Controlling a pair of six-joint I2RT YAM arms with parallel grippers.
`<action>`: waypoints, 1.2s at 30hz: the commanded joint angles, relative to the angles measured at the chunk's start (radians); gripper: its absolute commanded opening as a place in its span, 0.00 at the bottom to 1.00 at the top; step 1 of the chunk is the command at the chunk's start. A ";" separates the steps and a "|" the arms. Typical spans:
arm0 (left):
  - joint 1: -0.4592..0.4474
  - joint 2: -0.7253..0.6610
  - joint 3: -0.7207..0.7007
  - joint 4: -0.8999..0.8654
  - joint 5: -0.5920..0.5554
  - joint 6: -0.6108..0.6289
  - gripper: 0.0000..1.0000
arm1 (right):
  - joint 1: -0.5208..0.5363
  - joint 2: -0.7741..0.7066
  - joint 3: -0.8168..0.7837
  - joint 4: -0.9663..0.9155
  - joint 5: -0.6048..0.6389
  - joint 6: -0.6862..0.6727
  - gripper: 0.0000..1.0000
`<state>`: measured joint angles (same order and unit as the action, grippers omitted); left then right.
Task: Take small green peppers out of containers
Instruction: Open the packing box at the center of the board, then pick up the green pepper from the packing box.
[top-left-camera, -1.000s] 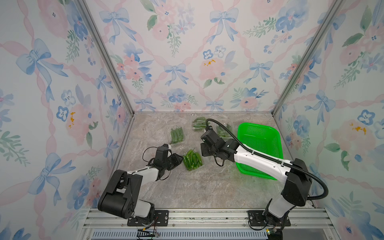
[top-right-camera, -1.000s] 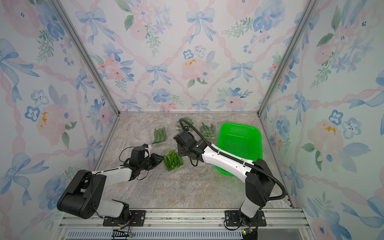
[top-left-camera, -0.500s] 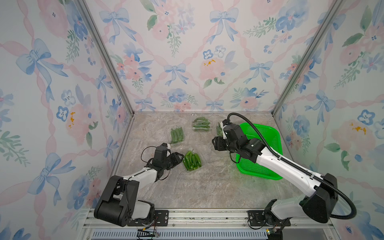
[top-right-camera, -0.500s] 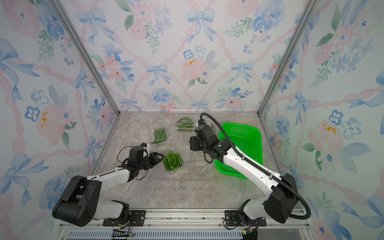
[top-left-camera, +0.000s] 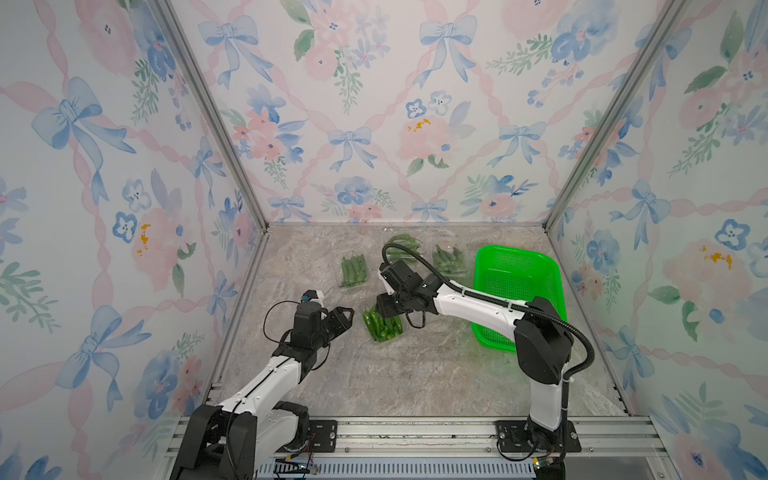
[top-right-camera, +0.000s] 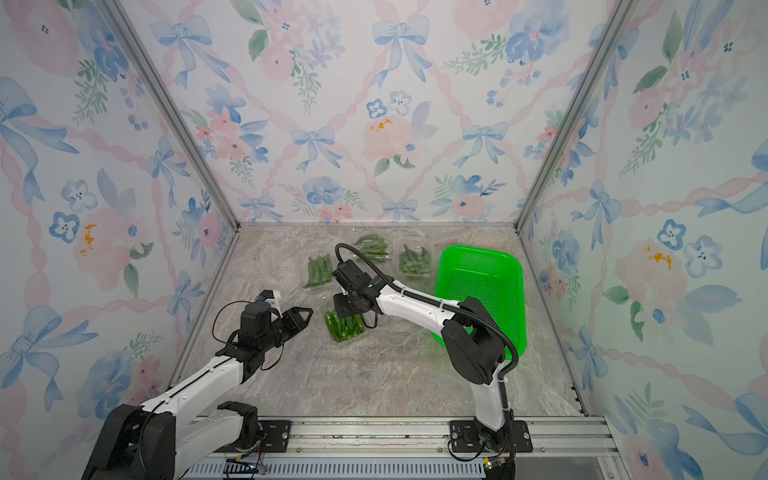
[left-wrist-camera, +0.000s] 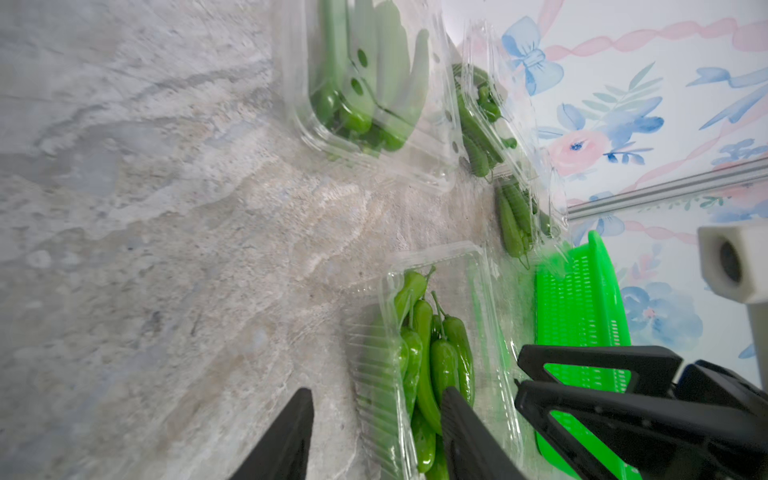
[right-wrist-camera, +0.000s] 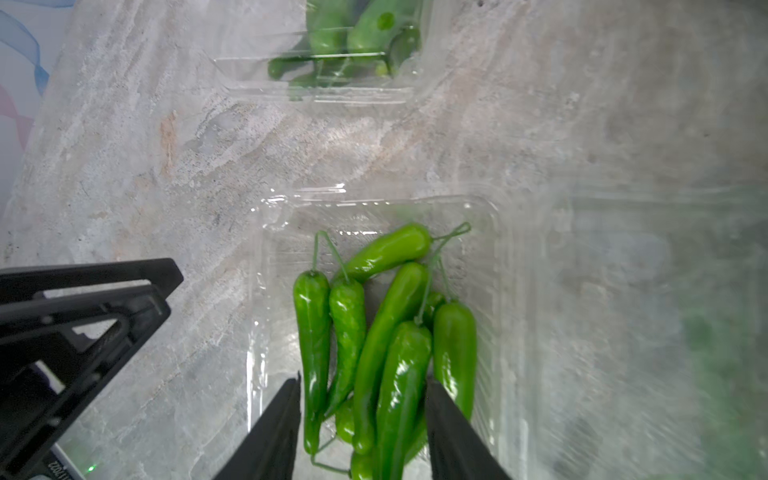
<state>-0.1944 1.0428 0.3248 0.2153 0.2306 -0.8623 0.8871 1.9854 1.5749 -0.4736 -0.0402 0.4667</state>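
Note:
Four clear containers hold small green peppers. The nearest container (top-left-camera: 392, 337) sits mid-table with glossy peppers (top-left-camera: 379, 326) (right-wrist-camera: 399, 316) inside. My right gripper (top-left-camera: 384, 312) (right-wrist-camera: 362, 379) reaches down toward it, open, with several peppers lying below its fingers (right-wrist-camera: 282, 428). My left gripper (top-left-camera: 348, 320) (left-wrist-camera: 376, 392) is open just left of that container, whose ribbed near wall (left-wrist-camera: 374, 374) shows between its fingers. The other containers lie further back: one (top-left-camera: 353, 270) to the left, one (top-left-camera: 403, 247) by the back wall and one (top-left-camera: 449, 259) beside the basket.
A large bright green perforated basket (top-left-camera: 515, 251) (top-right-camera: 478, 253) stands at the right, close behind the right arm's forearm. Floral walls close in the marble table on three sides. The right arm's black cable loops above the back containers.
The right arm swung from beside the basket back over the nearest container, its jaws narrowing above the peppers. The left gripper opened and now sits just off the container's left edge.

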 joint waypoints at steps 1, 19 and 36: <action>0.016 -0.029 -0.020 -0.054 -0.029 0.037 0.53 | 0.012 0.057 0.059 -0.004 -0.050 -0.002 0.49; 0.027 -0.017 -0.027 -0.054 -0.029 0.024 0.53 | 0.016 0.211 0.087 0.047 -0.115 0.019 0.42; 0.027 -0.002 -0.021 -0.054 -0.025 0.037 0.53 | 0.014 0.204 0.093 0.049 -0.138 0.020 0.17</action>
<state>-0.1753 1.0336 0.3088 0.1658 0.2123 -0.8482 0.8932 2.2024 1.6550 -0.3912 -0.1734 0.4927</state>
